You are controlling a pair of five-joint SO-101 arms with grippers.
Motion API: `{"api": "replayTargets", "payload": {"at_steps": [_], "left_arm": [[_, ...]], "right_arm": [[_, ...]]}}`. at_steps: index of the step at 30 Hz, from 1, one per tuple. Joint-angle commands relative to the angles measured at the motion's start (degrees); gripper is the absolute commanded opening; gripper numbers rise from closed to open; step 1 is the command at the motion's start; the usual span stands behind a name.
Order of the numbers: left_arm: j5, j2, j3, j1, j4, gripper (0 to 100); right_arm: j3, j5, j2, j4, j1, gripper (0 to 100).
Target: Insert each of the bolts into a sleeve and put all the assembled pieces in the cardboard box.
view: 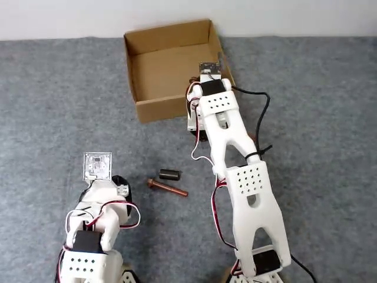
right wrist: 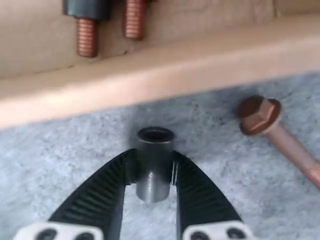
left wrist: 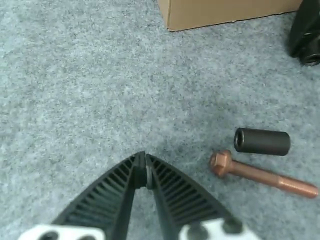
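My right gripper (right wrist: 153,167) is shut on a black sleeve (right wrist: 155,142), held upright just above the grey carpet in front of the cardboard box (right wrist: 180,65). A copper bolt (right wrist: 267,127) lies on the carpet beside it. Over the box wall, the threaded ends of two bolts (right wrist: 87,35) show, one with a black sleeve on it. My left gripper (left wrist: 145,169) is shut and empty, a short way from a loose black sleeve (left wrist: 262,141) and a copper bolt (left wrist: 260,173) lying side by side. In the high view that sleeve (view: 169,174) and bolt (view: 168,187) lie between the arms.
The cardboard box (view: 171,106) stands at the back of the grey carpet, with the right arm (view: 221,118) stretched to its near right corner. The left arm (view: 97,194) sits at the front left. Open carpet stretches to the far left and far right.
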Motion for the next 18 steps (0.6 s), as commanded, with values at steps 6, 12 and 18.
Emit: {"api": "replayTargets", "payload": {"at_steps": [6, 12, 18], "left_arm": [[-0.18, -0.53, -0.31, -0.09, -1.32, 1], [-0.18, -0.53, -0.31, 1.76, -1.05, 1], [-0.53, -0.62, -2.68, 4.04, 0.44, 1]], "right_arm": [[-11.34, -0.62, -9.89, 11.91, -0.22, 0.8], [-5.1, -0.53, -24.66, 11.91, -1.01, 0.8], [21.45, -5.45, -47.08, 11.74, 0.13, 0.8]]}}
